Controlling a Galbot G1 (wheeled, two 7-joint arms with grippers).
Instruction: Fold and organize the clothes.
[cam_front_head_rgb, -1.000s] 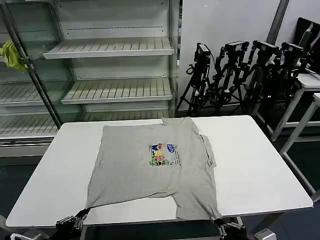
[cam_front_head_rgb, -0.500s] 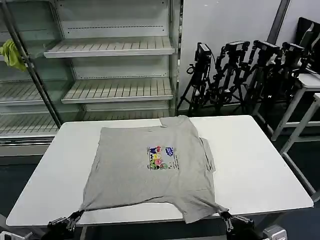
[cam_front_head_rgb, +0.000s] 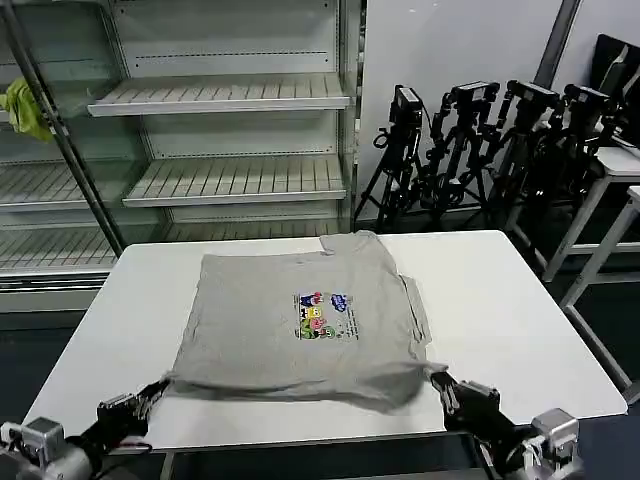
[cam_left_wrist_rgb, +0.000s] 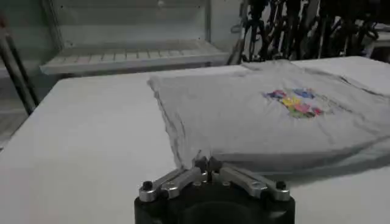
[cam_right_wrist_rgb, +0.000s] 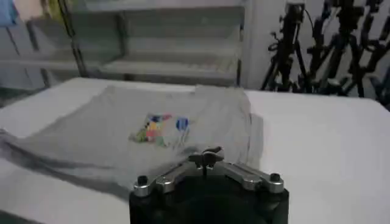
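White tabletop (cam_front_head_rgb: 520, 330) carries the grey T-shirt (cam_front_head_rgb: 300, 325), chest print up, its near hem lifted and doubled toward the middle. Left gripper (cam_front_head_rgb: 150, 393) fingers are clenched on the near-left hem corner; right gripper (cam_front_head_rgb: 438, 383) fingers pinch the near-right corner.

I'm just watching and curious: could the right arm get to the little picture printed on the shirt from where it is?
Probably yes. The right gripper holds the shirt's near corner, and nothing lies between it and the print. It would have to let go first.
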